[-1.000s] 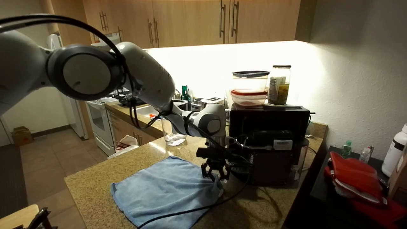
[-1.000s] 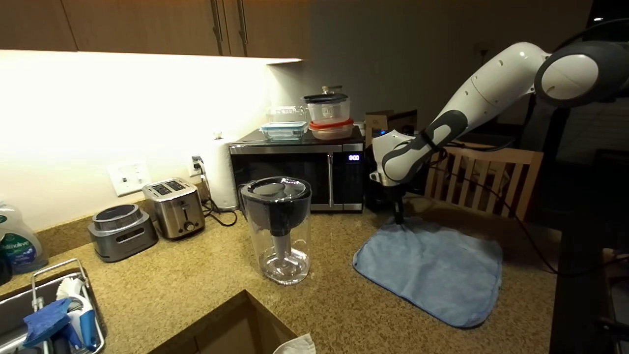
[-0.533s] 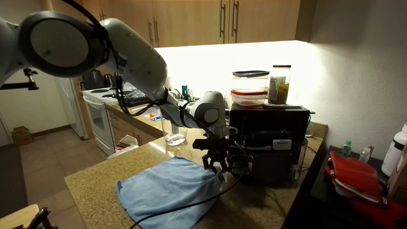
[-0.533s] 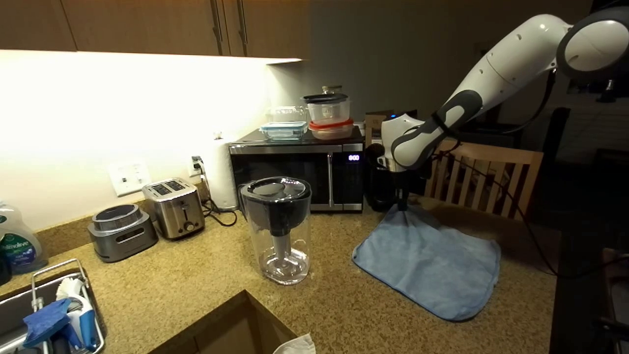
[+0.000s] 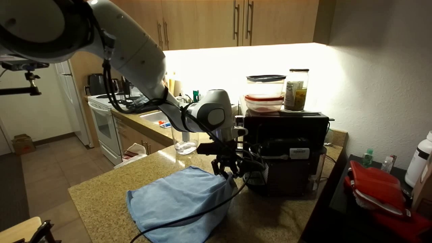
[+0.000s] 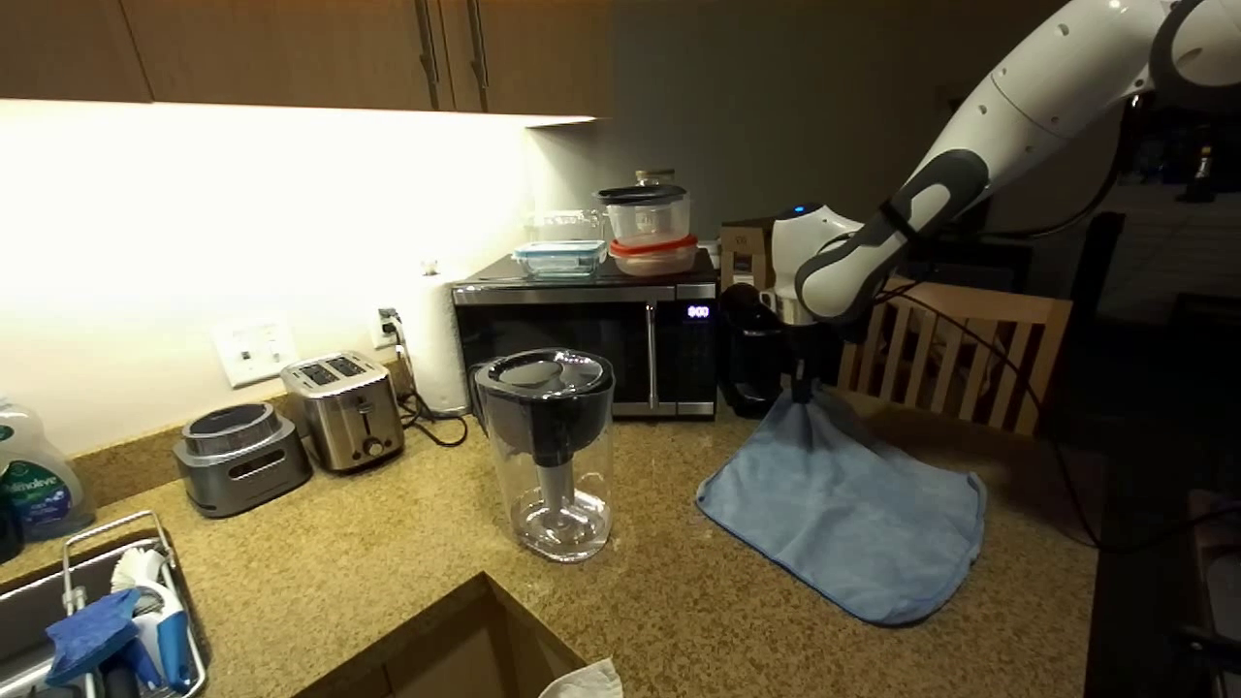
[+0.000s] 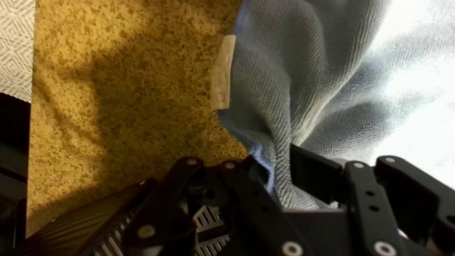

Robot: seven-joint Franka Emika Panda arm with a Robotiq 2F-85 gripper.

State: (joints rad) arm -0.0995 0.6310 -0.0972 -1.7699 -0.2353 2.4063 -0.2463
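Note:
A blue cloth [image 5: 179, 199] lies spread on the speckled counter; it also shows in an exterior view [image 6: 853, 523]. My gripper [image 5: 225, 172] points down and is shut on one corner region of the cloth, lifting it a little above the counter; the gripper shows in an exterior view too [image 6: 801, 393]. In the wrist view, the gripper's fingers [image 7: 279, 163] pinch a bunched fold of the cloth [image 7: 270, 78], with its blue hem by the left finger. A small white tag [image 7: 222, 74] sticks out from the cloth's edge. Most of the cloth still rests on the counter.
A black coffee machine [image 5: 287, 168] stands right beside the gripper. A microwave [image 6: 582, 339] with plastic containers [image 6: 652, 218] on top is behind. A clear water pitcher [image 6: 557, 465] stands near the cloth. A black cable [image 5: 202, 213] hangs across the cloth. A wooden chair [image 6: 970, 315] stands beyond.
My gripper has risen from near the counter, lifting the held cloth corner into hanging folds. The rest of the cloth has been dragged slightly toward the gripper.

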